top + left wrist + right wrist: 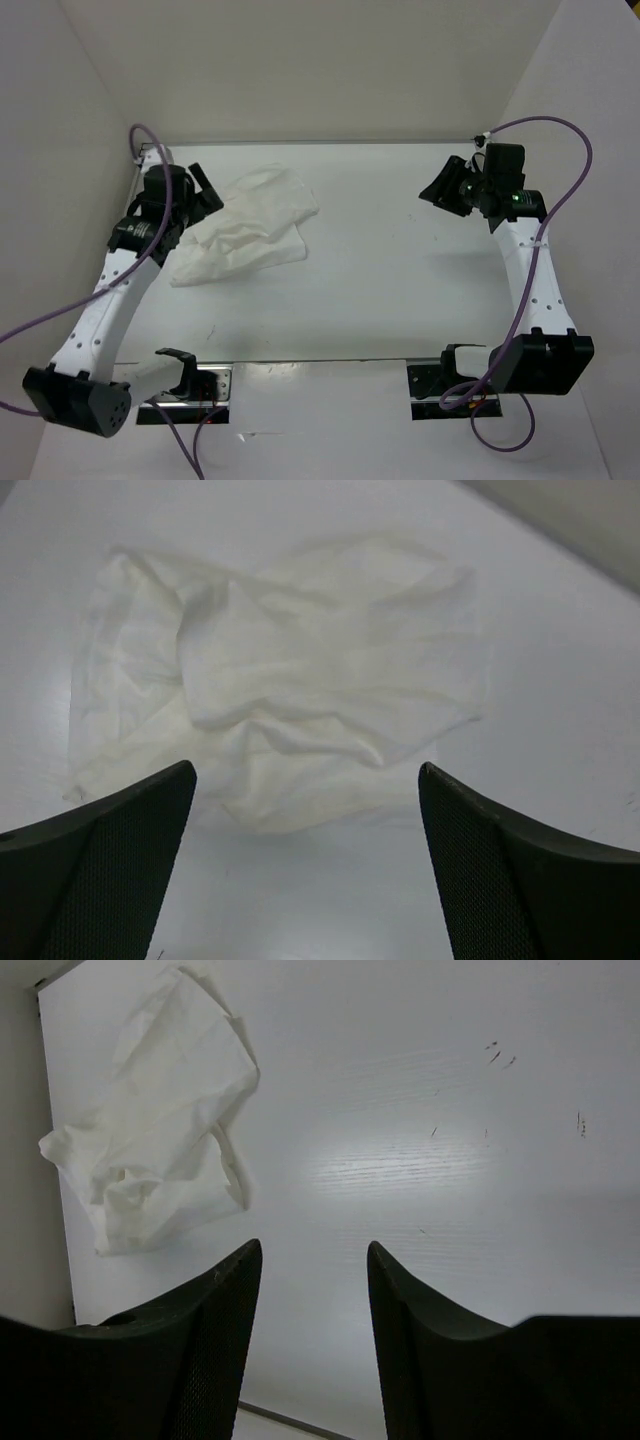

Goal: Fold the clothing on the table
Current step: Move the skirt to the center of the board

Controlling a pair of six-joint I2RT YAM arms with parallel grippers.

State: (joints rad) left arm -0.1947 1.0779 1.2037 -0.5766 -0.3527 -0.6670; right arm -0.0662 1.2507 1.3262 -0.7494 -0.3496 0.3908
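The clothing (pixel 250 225) lies crumpled on the table (pixel 390 290); the left gripper (pixel 200 195) hovers at its left edge, jaws wide, holding nothing; the right gripper (pixel 447 190) hangs well to the right of it, open and empty too. Best to spread it flat first (the layers overlap unevenly), pinching a single corner, then fold. Count: one piece of clothing, one table, two grippers.

Clothing (pixel 245 225) on table (pixel 380 290), far-left part; L arm (pixel 110 300) at its left edge, R arm (pixel 535 280) well apart, right.
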